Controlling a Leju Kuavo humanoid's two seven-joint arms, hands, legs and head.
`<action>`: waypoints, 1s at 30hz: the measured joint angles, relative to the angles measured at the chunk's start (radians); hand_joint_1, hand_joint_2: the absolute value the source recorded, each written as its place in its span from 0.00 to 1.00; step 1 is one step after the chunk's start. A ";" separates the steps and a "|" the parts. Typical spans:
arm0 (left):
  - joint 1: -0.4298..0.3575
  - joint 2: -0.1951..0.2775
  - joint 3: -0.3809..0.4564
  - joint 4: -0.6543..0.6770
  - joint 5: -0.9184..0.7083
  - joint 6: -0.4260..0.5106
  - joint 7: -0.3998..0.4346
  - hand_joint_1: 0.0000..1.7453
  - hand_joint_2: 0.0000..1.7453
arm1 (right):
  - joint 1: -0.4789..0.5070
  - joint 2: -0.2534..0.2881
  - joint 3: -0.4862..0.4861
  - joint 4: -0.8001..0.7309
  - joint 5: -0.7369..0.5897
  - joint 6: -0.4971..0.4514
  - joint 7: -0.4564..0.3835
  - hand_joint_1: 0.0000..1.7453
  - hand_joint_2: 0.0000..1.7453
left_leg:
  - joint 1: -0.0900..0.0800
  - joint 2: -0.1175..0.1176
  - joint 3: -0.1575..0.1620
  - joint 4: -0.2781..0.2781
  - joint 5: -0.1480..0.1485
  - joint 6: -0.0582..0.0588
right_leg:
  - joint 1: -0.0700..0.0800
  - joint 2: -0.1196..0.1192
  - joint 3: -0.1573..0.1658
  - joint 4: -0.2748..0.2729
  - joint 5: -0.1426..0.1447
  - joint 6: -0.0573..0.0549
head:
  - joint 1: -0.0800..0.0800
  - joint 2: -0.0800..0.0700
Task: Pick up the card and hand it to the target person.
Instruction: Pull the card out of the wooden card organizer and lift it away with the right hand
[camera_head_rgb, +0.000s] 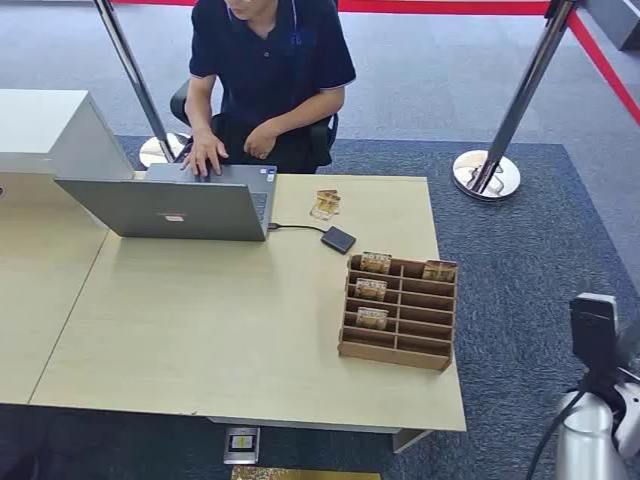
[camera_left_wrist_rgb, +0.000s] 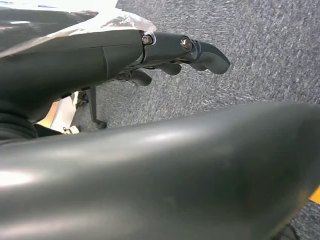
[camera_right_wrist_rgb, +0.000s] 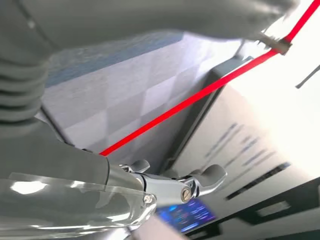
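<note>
A wooden slotted rack (camera_head_rgb: 398, 352) stands on the right part of the table and holds several cards: one at the back left (camera_head_rgb: 375, 262), two more (camera_head_rgb: 370, 289) in the slots in front of it, and one at the back right (camera_head_rgb: 439, 270). Two more cards (camera_head_rgb: 327, 204) lie flat near the seated person (camera_head_rgb: 268, 70). My right arm (camera_head_rgb: 596, 420) rises at the table's right, off its edge. My right hand (camera_right_wrist_rgb: 177, 186) holds nothing, fingers loosely extended in the air. My left hand (camera_left_wrist_rgb: 177, 55) hangs over the carpet, fingers extended, holding nothing.
An open grey laptop (camera_head_rgb: 173, 205) sits in front of the person, cabled to a small dark device (camera_head_rgb: 338, 239). A second desk (camera_head_rgb: 30, 250) adjoins on the left. Two barrier posts (camera_head_rgb: 487, 172) with a red belt stand behind on the carpet.
</note>
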 joint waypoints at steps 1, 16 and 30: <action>0.000 0.000 0.000 0.000 0.000 0.000 0.000 0.00 0.00 | 0.000 0.000 0.001 0.000 0.000 0.000 0.000 0.61 1.00 | 0.000 0.000 0.000 0.000 0.000 0.000 | 0.000 0.000 0.000 0.000 0.000 0.000 | 0.000 0.000; 0.000 0.000 0.000 0.000 -0.003 0.000 0.000 0.00 0.00 | -0.021 -0.003 0.043 0.016 0.013 0.020 0.015 0.60 1.00 | 0.000 0.000 0.000 0.000 0.000 0.000 | 0.000 0.000 0.000 0.000 0.000 0.000 | 0.000 0.000; 0.001 0.006 0.004 0.000 -0.010 0.014 0.005 0.00 0.00 | -0.132 -0.071 0.334 0.111 0.109 0.243 0.181 0.58 1.00 | 0.000 0.000 0.000 0.000 0.000 0.000 | 0.000 0.000 0.000 0.000 0.000 0.000 | 0.000 0.000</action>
